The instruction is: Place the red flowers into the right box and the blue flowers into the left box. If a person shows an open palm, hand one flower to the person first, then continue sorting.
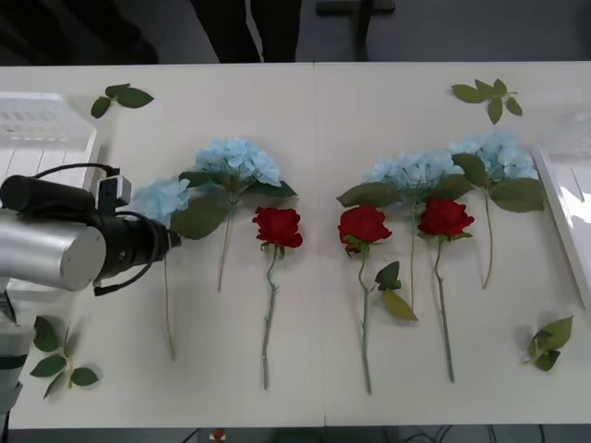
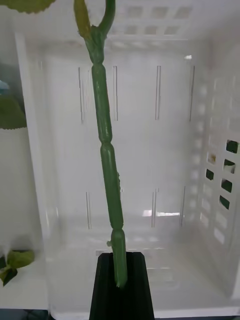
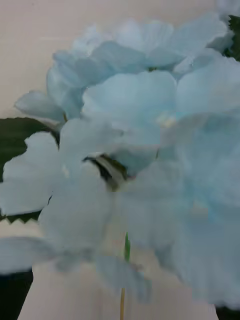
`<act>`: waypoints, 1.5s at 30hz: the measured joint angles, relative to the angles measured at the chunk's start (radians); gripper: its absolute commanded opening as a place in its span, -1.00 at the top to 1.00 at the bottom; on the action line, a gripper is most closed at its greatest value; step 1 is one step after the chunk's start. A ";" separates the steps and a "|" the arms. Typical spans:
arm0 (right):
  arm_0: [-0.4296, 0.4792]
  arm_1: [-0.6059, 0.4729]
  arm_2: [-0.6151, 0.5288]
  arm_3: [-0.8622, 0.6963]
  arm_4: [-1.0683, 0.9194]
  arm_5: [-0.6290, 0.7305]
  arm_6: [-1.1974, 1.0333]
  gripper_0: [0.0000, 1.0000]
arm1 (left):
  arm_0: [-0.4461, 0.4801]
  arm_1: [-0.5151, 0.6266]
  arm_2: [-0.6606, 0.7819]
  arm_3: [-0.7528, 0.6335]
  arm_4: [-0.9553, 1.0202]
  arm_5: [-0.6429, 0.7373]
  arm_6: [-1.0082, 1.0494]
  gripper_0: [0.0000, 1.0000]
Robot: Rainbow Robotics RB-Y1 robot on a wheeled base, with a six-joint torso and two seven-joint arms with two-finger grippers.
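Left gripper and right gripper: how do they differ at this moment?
The left gripper is open and carries nothing, while the right gripper is shut on a green flower stem. The left gripper hangs close over a blue flower lying on the table, whereas the right gripper is over a white box. Both have black fingers and each is at a flower.

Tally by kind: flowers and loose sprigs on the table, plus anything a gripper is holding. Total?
red roses on the table: 3
pale-blue hydrangeas: 4
loose leaf sprigs: 4
green stem held by right gripper over the white tray, bloom unseen: 1
Total: 12
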State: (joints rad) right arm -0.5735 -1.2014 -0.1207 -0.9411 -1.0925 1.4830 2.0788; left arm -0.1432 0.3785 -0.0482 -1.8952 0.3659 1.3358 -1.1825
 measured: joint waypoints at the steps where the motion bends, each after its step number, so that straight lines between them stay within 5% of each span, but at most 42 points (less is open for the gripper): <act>1: 0.019 0.000 0.000 -0.001 -0.002 -0.017 0.002 1.00 | -0.014 -0.006 -0.005 0.023 -0.015 -0.008 0.000 -1.00; 8: 0.233 0.000 -0.002 -0.070 -0.097 -0.145 0.002 1.00 | -0.075 -0.017 -0.026 0.157 -0.079 -0.083 0.000 -1.00; 10: 0.305 0.000 -0.007 -0.106 -0.113 -0.186 0.002 1.00 | -0.087 -0.017 -0.034 0.191 -0.094 -0.108 0.000 -0.78; 11: 0.339 0.000 -0.011 -0.124 -0.119 -0.208 0.002 1.00 | -0.093 -0.017 -0.039 0.207 -0.102 -0.120 0.000 -0.61; 12: 0.369 0.000 -0.017 -0.139 -0.121 -0.224 0.002 1.00 | -0.097 -0.017 -0.045 0.218 -0.109 -0.127 0.000 0.03; 13: 0.391 0.000 -0.021 -0.149 -0.120 -0.233 0.002 1.00 | -0.100 -0.017 -0.051 0.225 -0.115 -0.130 0.000 0.03; 14: 0.408 0.001 -0.024 -0.154 -0.120 -0.242 0.002 1.00 | -0.102 -0.017 -0.057 0.229 -0.121 -0.131 0.000 0.75; 15: 0.420 0.002 -0.025 -0.156 -0.120 -0.248 0.002 1.00 | -0.102 -0.017 -0.063 0.229 -0.125 -0.131 0.000 1.00; 21: 0.410 0.084 -0.025 -0.154 -0.044 -0.298 0.002 0.53 | -0.102 -0.017 -0.078 0.230 -0.127 -0.131 -0.001 1.00; 24: 0.397 0.125 -0.025 -0.154 -0.036 -0.332 0.004 -0.62 | -0.102 -0.017 -0.078 0.229 -0.127 -0.131 -0.003 1.00; 26: 0.394 0.139 -0.025 -0.154 -0.037 -0.339 0.013 -0.99 | -0.102 -0.017 -0.078 0.226 -0.125 -0.124 -0.003 1.00; 38: 0.388 0.141 -0.083 -0.311 -0.123 -0.178 0.033 -1.00 | -0.102 0.048 0.085 -0.035 0.014 0.191 -0.014 1.00; 45: 0.304 0.141 -0.054 -0.454 -0.134 -0.089 -0.040 -1.00 | -0.102 0.097 0.213 -0.096 0.096 0.261 -0.021 1.00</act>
State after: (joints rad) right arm -0.2695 -1.0601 -0.1742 -1.3948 -1.2267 1.3938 2.0392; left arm -0.2455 0.4755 0.1653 -1.9910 0.4622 1.5968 -1.2035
